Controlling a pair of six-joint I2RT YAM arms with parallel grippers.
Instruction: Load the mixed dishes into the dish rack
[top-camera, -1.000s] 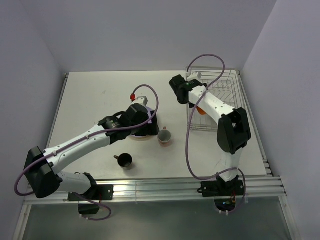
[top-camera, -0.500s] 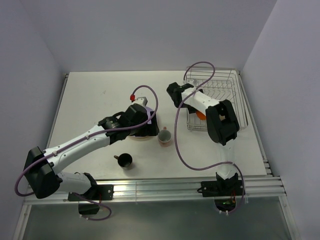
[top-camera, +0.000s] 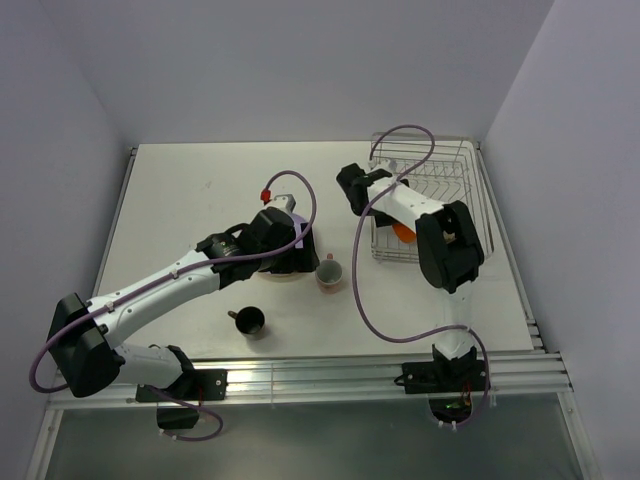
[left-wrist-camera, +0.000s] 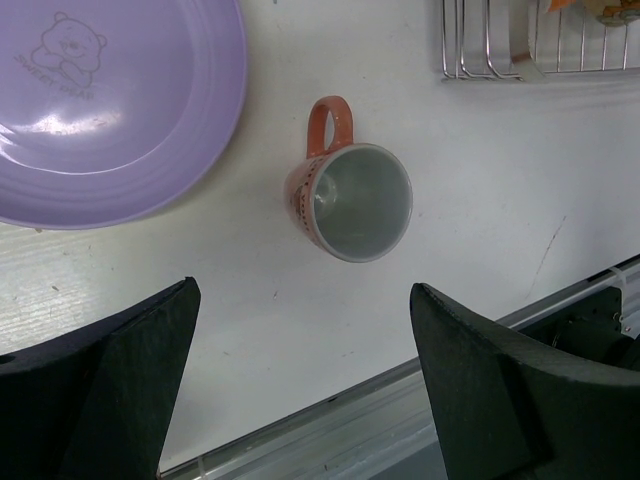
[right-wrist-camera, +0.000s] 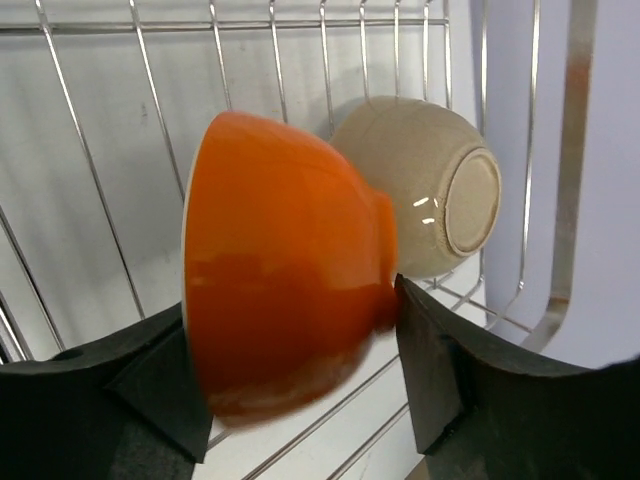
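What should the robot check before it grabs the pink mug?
1. Left gripper jaws wide apart: ok.
2. Pink mug stands upright and empty, just ahead of the open fingers: ok.
3. Lilac plate lies apart from the mug: ok.
4. Orange bowl and white bowl are inside the dish rack: ok.
5. Right gripper is free of the orange bowl: no.
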